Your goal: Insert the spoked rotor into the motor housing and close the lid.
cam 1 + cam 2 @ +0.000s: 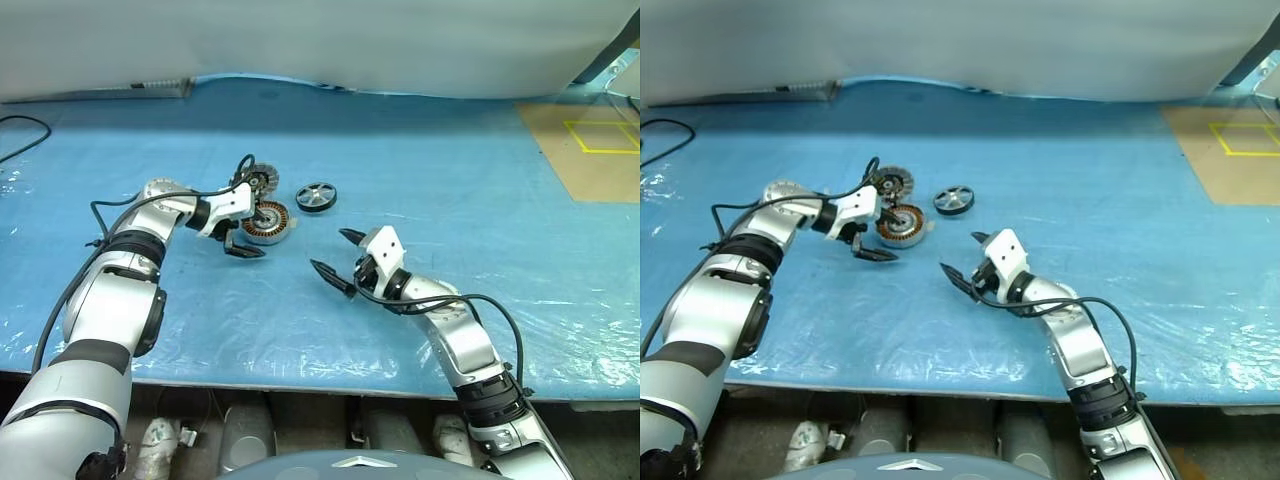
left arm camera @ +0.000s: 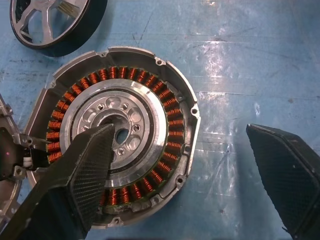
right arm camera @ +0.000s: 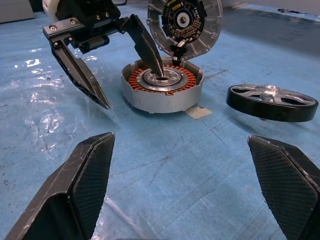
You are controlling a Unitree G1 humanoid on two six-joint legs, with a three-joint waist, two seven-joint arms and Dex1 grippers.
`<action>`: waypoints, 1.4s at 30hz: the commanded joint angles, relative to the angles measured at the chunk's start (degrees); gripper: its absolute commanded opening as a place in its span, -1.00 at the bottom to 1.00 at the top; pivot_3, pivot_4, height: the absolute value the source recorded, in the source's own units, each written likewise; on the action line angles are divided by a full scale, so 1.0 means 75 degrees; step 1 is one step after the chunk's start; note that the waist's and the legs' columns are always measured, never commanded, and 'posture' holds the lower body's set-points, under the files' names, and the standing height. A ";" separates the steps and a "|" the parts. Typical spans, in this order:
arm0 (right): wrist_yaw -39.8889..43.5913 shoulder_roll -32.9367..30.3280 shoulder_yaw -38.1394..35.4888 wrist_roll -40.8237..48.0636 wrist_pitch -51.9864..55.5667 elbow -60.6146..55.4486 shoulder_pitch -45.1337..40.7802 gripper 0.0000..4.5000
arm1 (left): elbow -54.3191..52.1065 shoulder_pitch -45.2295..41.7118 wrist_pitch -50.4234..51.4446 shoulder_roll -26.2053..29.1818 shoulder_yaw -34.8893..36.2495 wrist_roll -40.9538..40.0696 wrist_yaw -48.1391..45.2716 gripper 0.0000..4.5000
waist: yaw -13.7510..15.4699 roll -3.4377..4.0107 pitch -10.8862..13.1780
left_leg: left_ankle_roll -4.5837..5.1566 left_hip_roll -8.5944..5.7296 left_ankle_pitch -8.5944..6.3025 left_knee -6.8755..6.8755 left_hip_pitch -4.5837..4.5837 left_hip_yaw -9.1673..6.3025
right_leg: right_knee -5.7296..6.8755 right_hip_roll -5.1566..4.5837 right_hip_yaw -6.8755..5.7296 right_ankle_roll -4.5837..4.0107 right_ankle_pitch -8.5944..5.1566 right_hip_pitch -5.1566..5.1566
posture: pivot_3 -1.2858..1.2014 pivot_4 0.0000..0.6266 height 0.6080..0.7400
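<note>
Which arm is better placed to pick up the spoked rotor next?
Probably the right. The right gripper is open and free, facing the spoked rotor; the left gripper straddles the motor housing.

Workshop: blue plastic-sheeted bench [image 1: 450, 200]

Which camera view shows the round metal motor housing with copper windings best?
The left wrist view: the round metal motor housing with copper windings appears close, from above. The right wrist view shows its side; the head views show it small.
</note>
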 commanded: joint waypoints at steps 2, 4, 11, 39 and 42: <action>-0.0027 0.0061 0.0049 -0.0072 -0.0212 -0.0047 -0.0164 1.00 | 0.0093 -0.0252 0.0037 -0.0059 -0.0258 0.0375 0.0399 0.91 | 0.0002 0.0000 0.0000 | 0.0000 0.0000 0.0000 0.0001 0.0001 -0.0001 | 0.0001 0.0000 0.0000 0.0000 0.0000 0.0001 | 0.03 -0.52 1.00; -0.0047 0.0076 0.0052 -0.0090 -0.0222 -0.0025 -0.0182 1.00 | 0.0108 -0.0265 0.0031 -0.0099 -0.0263 0.0380 0.0371 0.74 | 0.0002 0.0000 0.0000 | 0.0000 0.0000 0.0000 0.0002 0.0003 0.0000 | 0.0001 -0.0001 0.0001 0.0000 0.0000 0.0002 | 0.03 -0.52 1.00; -0.0095 0.0089 0.0016 -0.0146 -0.0256 0.0024 -0.0159 1.00 | 0.0060 -0.0228 -0.0044 -0.0206 -0.0328 0.0431 0.0115 -0.11 | 0.0035 0.0000 0.0000 | 0.0000 -0.0003 0.0000 -0.0003 0.0010 -0.0001 | 0.0001 -0.0002 0.0000 -0.0001 0.0000 0.0008 | 0.03 -0.52 1.00; -0.0157 0.0084 0.0033 -0.0157 -0.0261 0.0079 -0.0174 1.00 | -0.1713 0.0296 0.1055 -0.0999 -0.0661 0.0166 -0.0806 -0.12 | 0.0194 0.0001 0.0000 | 0.0000 -0.0008 0.0001 0.0004 0.0016 -0.0001 | 0.0001 -0.0012 0.0001 -0.0001 -0.0001 0.0024 | 0.03 -0.52 1.00; -0.0155 0.0082 0.0033 -0.0158 -0.0269 0.0089 -0.0185 1.00 | -0.2013 0.0338 0.1183 -0.0960 -0.0680 0.0101 -0.0916 0.04 | 0.0192 0.0001 0.0000 | 0.0000 -0.0007 0.0000 0.0003 0.0016 -0.0001 | -0.0001 -0.0011 0.0000 -0.0001 -0.0001 0.0023 | 0.03 -0.52 1.00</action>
